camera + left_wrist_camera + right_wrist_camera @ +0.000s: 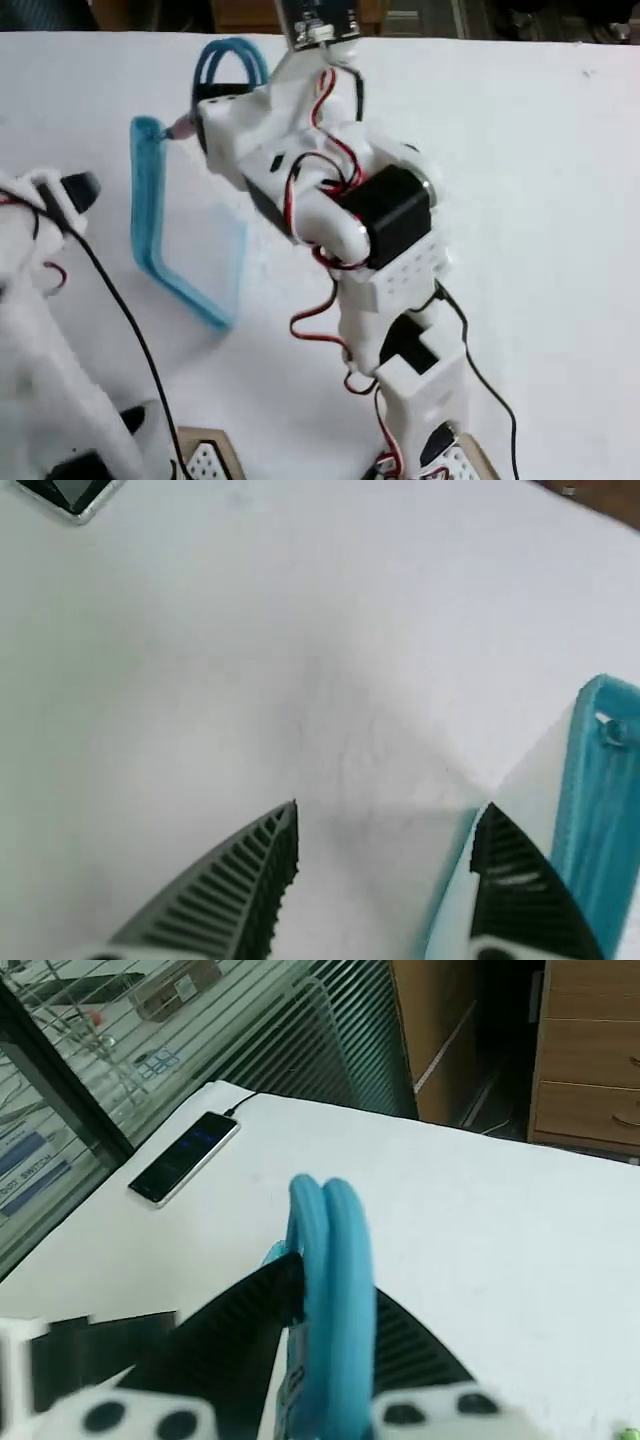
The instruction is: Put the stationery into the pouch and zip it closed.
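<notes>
Pouch [190,240], flat frosted plastic with ribbed blue edging, lies left on the white counter [540,200], its rounded loop handles [335,1250] pinched in the right hand [335,1290], the left hand [390,815] gaping at its edge.

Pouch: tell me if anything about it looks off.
The pouch is askew: it lies at a slant on the table, with the right gripper shut on its blue handle. No damage visible.
</notes>
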`<action>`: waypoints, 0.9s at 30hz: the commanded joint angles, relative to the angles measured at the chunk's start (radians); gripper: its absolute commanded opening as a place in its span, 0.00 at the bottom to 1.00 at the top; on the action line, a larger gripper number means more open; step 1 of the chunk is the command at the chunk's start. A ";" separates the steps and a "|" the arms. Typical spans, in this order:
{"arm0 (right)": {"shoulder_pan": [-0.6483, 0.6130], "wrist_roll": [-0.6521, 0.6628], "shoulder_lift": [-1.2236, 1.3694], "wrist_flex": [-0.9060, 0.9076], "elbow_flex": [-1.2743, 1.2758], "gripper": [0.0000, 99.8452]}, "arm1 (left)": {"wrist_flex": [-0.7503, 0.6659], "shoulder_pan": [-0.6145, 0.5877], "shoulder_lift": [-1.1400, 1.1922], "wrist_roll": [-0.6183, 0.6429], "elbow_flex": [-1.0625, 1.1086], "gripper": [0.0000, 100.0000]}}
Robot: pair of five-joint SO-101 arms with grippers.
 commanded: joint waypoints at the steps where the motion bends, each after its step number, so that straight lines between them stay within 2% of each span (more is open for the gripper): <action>1: 0.024 0.009 -0.042 0.019 -0.014 0.02 | 0.002 0.071 -0.154 0.057 -0.043 0.29; 6: 0.021 0.009 -0.042 0.019 -0.014 0.02 | -0.011 0.384 -0.302 0.086 -0.026 0.29; 8: 0.019 0.009 -0.042 0.018 -0.014 0.02 | -0.025 0.449 -0.297 0.086 0.011 0.29; 11: 0.019 0.009 -0.042 0.018 -0.014 0.02 | -0.074 0.449 -0.260 0.077 0.129 0.29; 17: 0.024 0.009 -0.051 0.018 -0.014 0.02 | -0.215 0.312 -0.180 0.003 0.333 0.29; 21: 0.022 0.009 -0.051 0.018 -0.014 0.02 | -0.247 0.335 -0.159 -0.051 0.388 0.28; 27: 0.024 0.008 -0.050 0.018 -0.014 0.02 | -0.249 0.403 -0.130 -0.114 0.410 0.10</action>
